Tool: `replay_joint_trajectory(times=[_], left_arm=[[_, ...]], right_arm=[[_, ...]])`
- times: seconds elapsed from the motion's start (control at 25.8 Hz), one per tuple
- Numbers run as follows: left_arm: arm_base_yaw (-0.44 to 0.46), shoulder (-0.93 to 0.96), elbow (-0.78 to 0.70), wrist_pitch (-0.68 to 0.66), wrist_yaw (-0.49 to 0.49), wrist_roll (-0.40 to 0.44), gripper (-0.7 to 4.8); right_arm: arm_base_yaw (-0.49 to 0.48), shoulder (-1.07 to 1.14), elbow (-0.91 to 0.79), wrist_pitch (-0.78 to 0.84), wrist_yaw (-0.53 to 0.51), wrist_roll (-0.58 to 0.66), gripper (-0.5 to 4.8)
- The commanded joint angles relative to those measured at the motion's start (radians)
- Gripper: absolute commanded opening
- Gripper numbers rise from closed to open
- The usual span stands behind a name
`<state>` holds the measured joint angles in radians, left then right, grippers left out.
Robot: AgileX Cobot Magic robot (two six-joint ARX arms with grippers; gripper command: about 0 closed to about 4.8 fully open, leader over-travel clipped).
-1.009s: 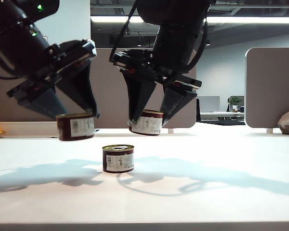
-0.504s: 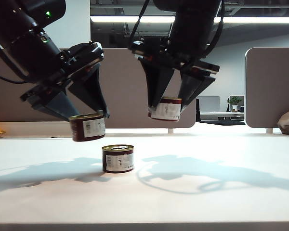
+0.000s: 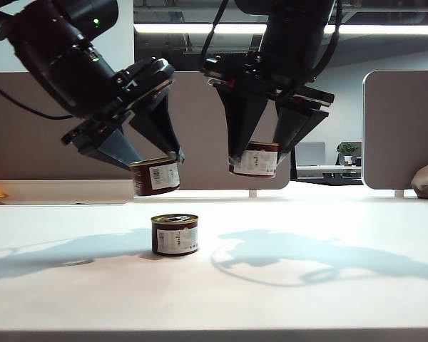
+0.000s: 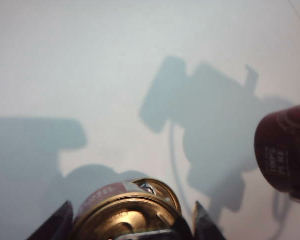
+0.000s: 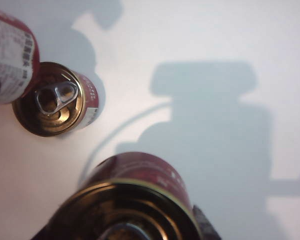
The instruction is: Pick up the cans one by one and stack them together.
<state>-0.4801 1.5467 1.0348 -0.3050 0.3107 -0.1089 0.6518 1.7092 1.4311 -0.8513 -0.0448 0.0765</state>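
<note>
While one can (image 3: 175, 234) is standing upright on the white table (image 3: 285, 299), lid up, I am holding the other two in the air above it. My left hand (image 3: 155, 160) is gripping a can (image 3: 155, 177) between its dark fingers (image 3: 115, 148), tilted a little, hanging above and just left of the standing can without touching it. My right hand (image 3: 257, 153) is clamping the third can (image 3: 255, 159) off to the right, well apart from the standing one. Through my left wrist camera I am seeing the gold lid of my held can (image 4: 126, 212) with finger tips on either side. Through my right wrist camera I am seeing my held can (image 5: 131, 200) close up, and the standing can (image 5: 55, 99) with its pull-tab on the table below.
</note>
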Motion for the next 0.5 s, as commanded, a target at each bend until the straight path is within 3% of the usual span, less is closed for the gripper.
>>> replay_joint_trajectory(times=[0.04, 0.5], left_arm=[[-0.002, 0.018, 0.018, -0.013, 0.008, 0.004, 2.05], [-0.045, 0.068, 0.019, 0.043, 0.048, 0.0, 2.05]], right_arm=[[-0.004, -0.013, 0.007, 0.008, 0.002, -0.003, 2.06], [-0.051, -0.069, 0.007, 0.008, 0.017, -0.002, 2.06]])
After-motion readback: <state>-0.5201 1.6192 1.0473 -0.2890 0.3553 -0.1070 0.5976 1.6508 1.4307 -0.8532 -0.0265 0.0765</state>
